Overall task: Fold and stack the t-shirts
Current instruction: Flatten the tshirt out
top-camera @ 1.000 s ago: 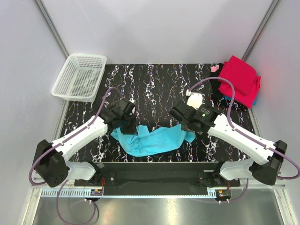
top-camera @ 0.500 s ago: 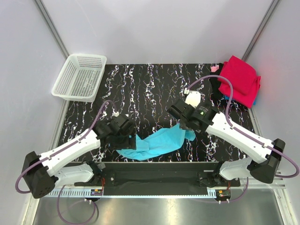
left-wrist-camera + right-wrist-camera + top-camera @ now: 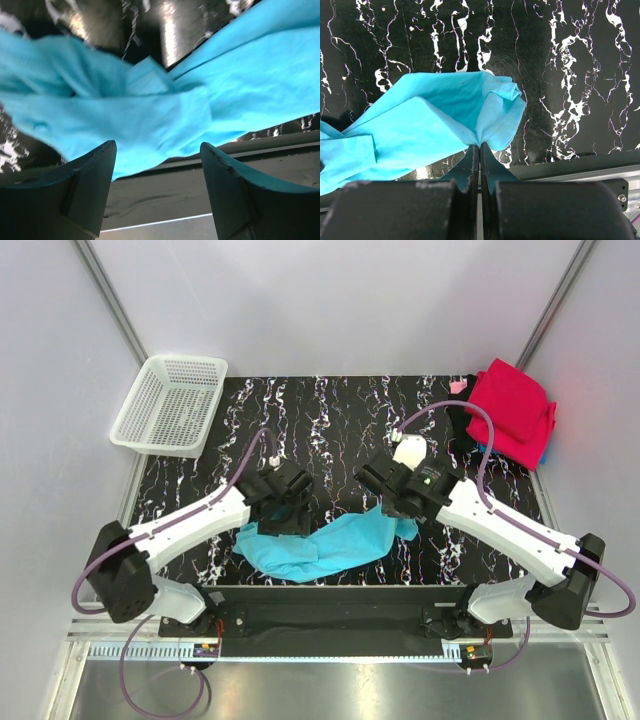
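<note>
A turquoise-blue t-shirt [image 3: 325, 545] lies crumpled along the near edge of the black marbled table [image 3: 330, 420]. My left gripper [image 3: 281, 518] hovers open over its left end. In the left wrist view the cloth [image 3: 150, 110] lies beyond the spread fingers of that gripper [image 3: 157, 147], with nothing between them. My right gripper [image 3: 398, 510] is shut on the shirt's right end. The right wrist view shows a pinched fold of turquoise cloth [image 3: 420, 130] rising from the shut tips of the right gripper [image 3: 480, 146]. A crimson t-shirt [image 3: 513, 410] tops a pile at the back right.
Under the crimson shirt, black [image 3: 462, 425], blue [image 3: 541, 454] and pink [image 3: 457, 387] cloth edges stick out. A white mesh basket [image 3: 170, 402] stands at the back left corner. Grey walls close in both sides. The table's front edge [image 3: 200, 170] runs just below the turquoise shirt.
My left gripper has opened and let go of the shirt's left end, swung toward the near edge, then come back over the cloth. The right gripper keeps its hold.
</note>
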